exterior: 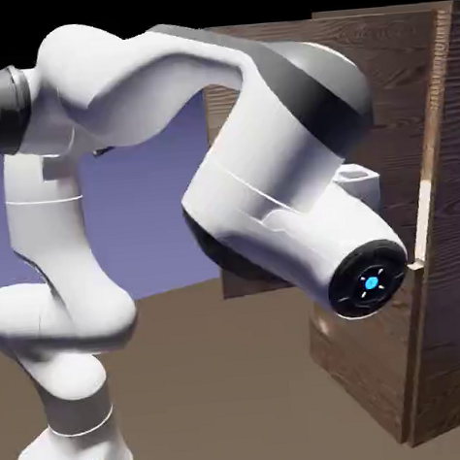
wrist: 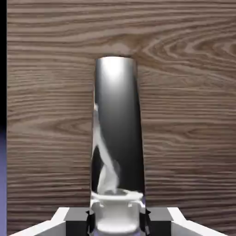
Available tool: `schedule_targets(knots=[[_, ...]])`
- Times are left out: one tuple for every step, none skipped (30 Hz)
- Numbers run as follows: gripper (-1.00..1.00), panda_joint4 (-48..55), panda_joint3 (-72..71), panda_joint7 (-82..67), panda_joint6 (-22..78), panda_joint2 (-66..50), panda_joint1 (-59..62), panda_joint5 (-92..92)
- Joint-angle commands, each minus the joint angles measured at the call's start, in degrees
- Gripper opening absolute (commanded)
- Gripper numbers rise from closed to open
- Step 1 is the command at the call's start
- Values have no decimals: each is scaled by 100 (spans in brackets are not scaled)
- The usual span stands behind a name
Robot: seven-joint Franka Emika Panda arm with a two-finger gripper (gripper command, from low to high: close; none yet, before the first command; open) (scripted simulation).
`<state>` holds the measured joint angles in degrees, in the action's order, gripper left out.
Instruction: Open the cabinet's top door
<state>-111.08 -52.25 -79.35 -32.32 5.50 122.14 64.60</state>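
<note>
Exterior view: table (exterior: 218, 400), plain brown, matte, spanning seven to five o'clock. Its far edge meets the backdrop (exterior: 155, 220), blue-violet, unpatterned, at nine o'clock. Black band (exterior: 158, 4) across twelve o'clock. Hand view: narrow strip at nine o'clock, black toward ten, backdrop colour toward eight.

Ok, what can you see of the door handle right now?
The handle is a smooth, dark bar with a glossy, metal-like surface, bright at its far end and carrying pale reflections lower down. It stands out against the wood-grain door, running across the grain in the hand view. The gripper is closed on its near end, one fingertip at each side. The exterior view doesn't show it clearly.
</note>
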Motion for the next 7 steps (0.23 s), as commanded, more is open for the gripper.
schedule_targets(knots=[[-100, 143, -13, 57, -50, -207, -61, -110], [-100, 280, -69, 116, -94, -415, -110, -215], [-100, 417, -116, 182, -135, -622, -169, -317], [-100, 557, -154, 255, -170, -829, -241, -416], [-100, 696, -186, 329, -202, -1032, -317, -513], [-100, 752, -199, 359, -214, -1114, -348, -552], [100, 752, -199, 359, -214, -1114, -348, -552]])
